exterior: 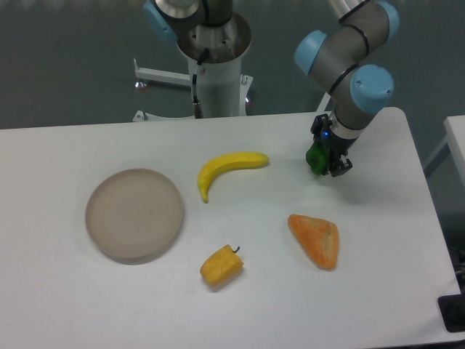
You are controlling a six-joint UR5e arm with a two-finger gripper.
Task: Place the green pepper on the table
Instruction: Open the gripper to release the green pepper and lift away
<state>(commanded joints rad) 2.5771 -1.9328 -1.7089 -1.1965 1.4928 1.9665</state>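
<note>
The green pepper (316, 158) is small, dark green and glossy, at the right rear of the white table (378, 291). My gripper (325, 164) points down over it, and its black fingers close around the pepper. I cannot tell whether the pepper touches the tabletop. The fingers hide part of the pepper.
A yellow banana (225, 169) lies left of the gripper. An orange wedge-shaped item (316, 241) lies in front of it. A yellow-orange pepper with a stem (221, 266) sits near the front centre. A round tan-grey plate (134, 214) is at the left. The table's right edge is near the gripper.
</note>
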